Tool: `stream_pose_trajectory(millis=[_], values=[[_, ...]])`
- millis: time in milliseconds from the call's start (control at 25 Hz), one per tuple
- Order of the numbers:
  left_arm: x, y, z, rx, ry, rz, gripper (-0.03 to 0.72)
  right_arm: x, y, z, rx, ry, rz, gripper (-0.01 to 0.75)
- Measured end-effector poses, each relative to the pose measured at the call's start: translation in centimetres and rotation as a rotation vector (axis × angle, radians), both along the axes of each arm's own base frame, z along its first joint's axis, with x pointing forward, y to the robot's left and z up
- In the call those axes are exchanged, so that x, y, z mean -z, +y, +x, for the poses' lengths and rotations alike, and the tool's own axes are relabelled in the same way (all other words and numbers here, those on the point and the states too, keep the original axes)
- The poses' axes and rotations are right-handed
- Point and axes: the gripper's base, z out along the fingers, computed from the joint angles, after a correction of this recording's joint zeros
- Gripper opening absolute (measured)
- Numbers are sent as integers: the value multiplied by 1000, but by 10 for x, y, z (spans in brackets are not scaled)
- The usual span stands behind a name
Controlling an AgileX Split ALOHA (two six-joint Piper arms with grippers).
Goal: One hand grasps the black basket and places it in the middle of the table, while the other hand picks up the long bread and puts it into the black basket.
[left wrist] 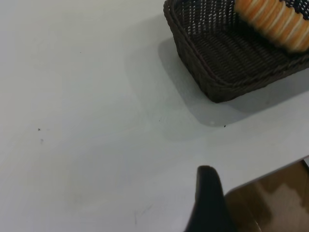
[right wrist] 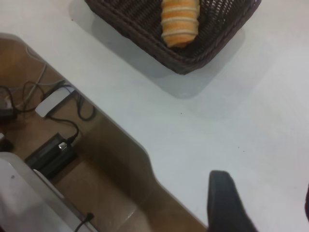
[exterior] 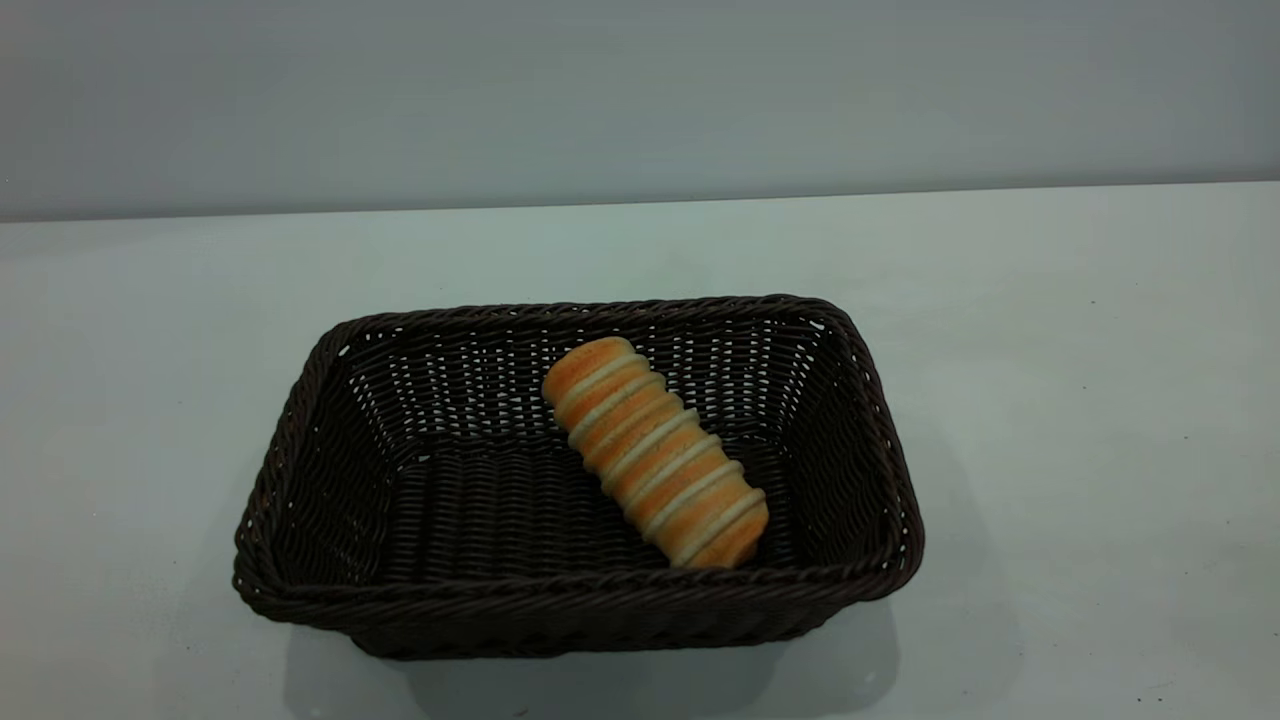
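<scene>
One striped bread roll (exterior: 655, 452): lying diagonally inside the wicker basket (exterior: 300, 420), already delivered.
Basket: mid-counter (exterior: 1080, 400), task looks complete.
Left end effector (left wrist: 208, 203): well clear of basket, spread unclear.
Right end effector (right wrist: 227, 203): likewise clear, spread unclear.

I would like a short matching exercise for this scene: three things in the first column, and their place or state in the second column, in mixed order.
Column one:
1. long bread
2. black basket
3. left gripper

Column two:
A. stands on the white table
B. lies slanted inside the basket
C. above bare tabletop, apart from the basket

Pairs: 1-B, 2-A, 3-C
</scene>
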Motion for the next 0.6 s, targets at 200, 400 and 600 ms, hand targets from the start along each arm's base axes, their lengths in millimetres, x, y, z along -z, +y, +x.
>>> stream_pose_trajectory(millis=[200, 400, 600], values=[[1, 0, 0, -1, 5, 1, 585, 0, 0, 0, -11, -12, -15, 378], [1, 0, 0, -1, 5, 1, 585, 7, 1, 2, -14, 1, -29, 378], [1, 0, 0, -1, 5, 1, 585, 28, 1, 4, -19, 23, -49, 378]])
